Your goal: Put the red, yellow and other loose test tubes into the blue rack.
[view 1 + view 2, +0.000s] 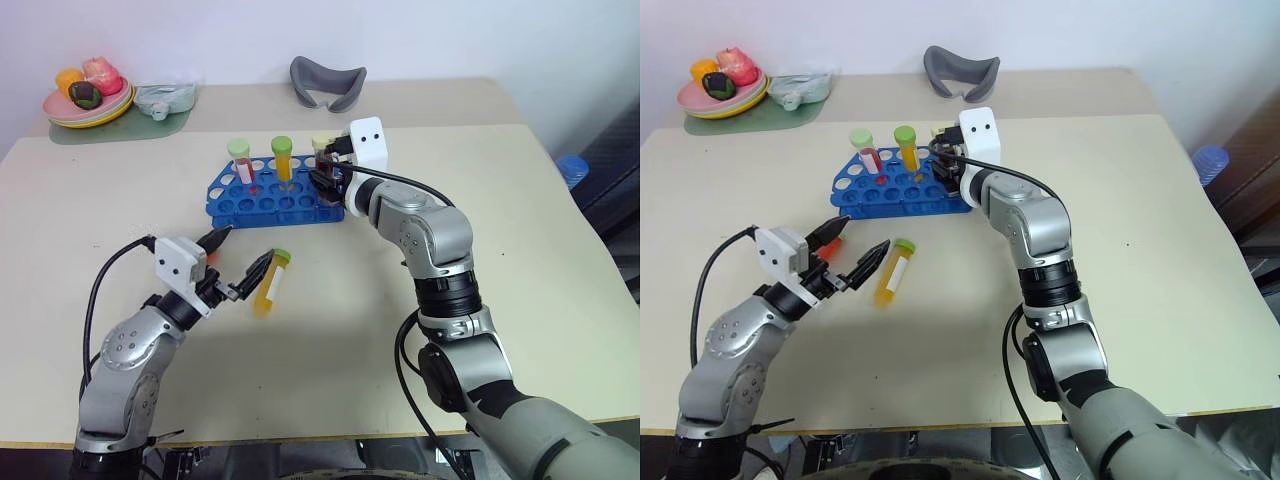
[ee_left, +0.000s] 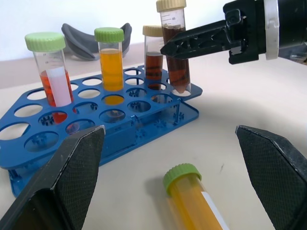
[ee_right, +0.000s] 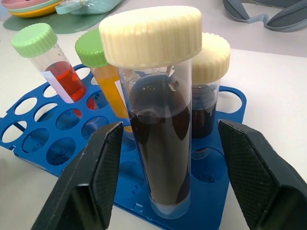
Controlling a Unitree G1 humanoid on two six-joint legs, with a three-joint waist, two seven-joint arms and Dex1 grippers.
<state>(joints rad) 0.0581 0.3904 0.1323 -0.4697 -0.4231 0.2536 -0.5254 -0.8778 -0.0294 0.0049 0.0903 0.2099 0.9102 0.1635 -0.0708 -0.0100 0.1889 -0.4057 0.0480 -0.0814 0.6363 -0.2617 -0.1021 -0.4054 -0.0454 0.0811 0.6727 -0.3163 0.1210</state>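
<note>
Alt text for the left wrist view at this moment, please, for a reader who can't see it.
Between the open left gripper lies a loose yellow tube with a green cap on the table. Behind it, the blue rack holds a red tube, an orange tube and a dark tube, while the right gripper reaches at a second dark tube.

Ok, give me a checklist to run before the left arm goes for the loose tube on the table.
1. Left gripper open: ok, fingers spread wide.
2. Loose yellow tube between the left fingers' line: ok, lying on the table just ahead of them, green cap toward the rack.
3. Tube untouched by the fingers: ok, gaps on both sides.
4. Blue rack has free holes: ok, most are empty.
5. Right gripper clear of the dark tube: ok, fingers stand apart on either side, tube upright in its hole.
6. Right arm out of the left arm's path to the rack: not ok, it reaches over the rack's right end.
</note>
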